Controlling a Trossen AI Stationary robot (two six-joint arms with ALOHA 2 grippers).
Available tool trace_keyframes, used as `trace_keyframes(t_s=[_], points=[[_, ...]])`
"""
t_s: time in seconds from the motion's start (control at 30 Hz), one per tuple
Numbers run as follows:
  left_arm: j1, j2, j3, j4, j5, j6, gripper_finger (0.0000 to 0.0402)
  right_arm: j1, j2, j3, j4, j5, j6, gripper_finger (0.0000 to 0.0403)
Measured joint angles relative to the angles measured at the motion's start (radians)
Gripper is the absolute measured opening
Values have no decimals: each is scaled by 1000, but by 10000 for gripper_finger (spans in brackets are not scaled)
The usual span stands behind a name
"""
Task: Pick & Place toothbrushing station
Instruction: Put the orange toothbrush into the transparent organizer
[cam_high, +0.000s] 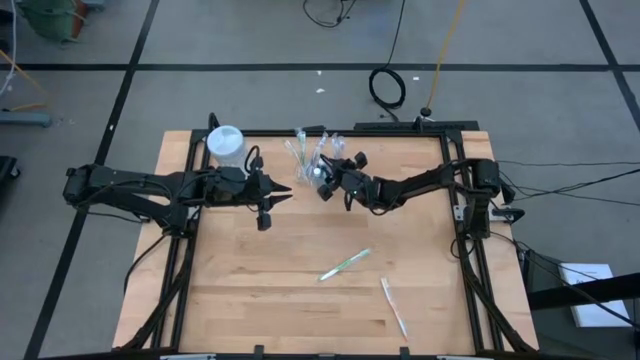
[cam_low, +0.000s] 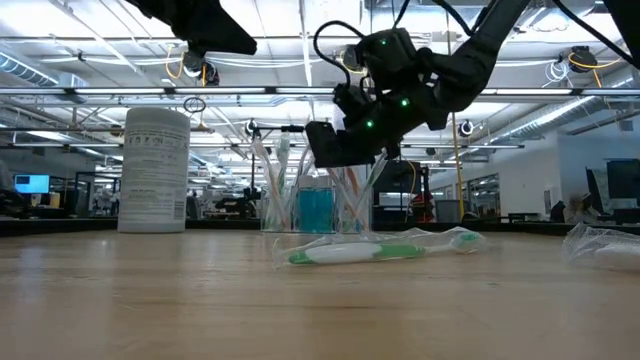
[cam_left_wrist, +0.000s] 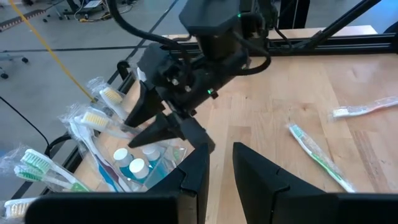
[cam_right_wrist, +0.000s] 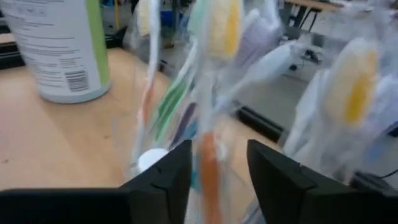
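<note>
Right pincer (cam_high: 322, 183) at the cup (cam_high: 318, 160), fingers apart; brushes stand upright between and beyond them.
Cup sits at the far middle of the counter (cam_high: 300, 310), holding toothbrushes and blue tubes (cam_left_wrist: 134, 167). Right arm is nearer; its open fingers straddle one upright brush handle, so the brush axis runs vertical, across the grip. Left pincer (cam_high: 283, 196) hovers just left of the cup, fingers apart, empty. Two wrapped brushes lie flat nearer: green (cam_high: 345, 265), white (cam_high: 393, 306). Big container (cam_high: 225, 144) stands far left.
</note>
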Motion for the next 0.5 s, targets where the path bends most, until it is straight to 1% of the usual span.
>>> trace_keyframes(t_s=[0.1,0.17,0.27,0.33,0.43,0.5], points=[[0,0,0,0,0,0,76,11,0,0,20,2,-70,109],[0,0,0,0,0,0,76,27,0,0,26,1,-133,75],[0,0,0,-1,0,0,77,49,0,0,27,9,-177,25],[0,0,0,-2,0,0,76,67,-1,0,28,60,-195,21],[0,0,0,-3,0,0,76,108,-15,0,21,209,-189,30],[0,0,0,-4,0,0,77,128,-16,-3,26,272,-161,36]])
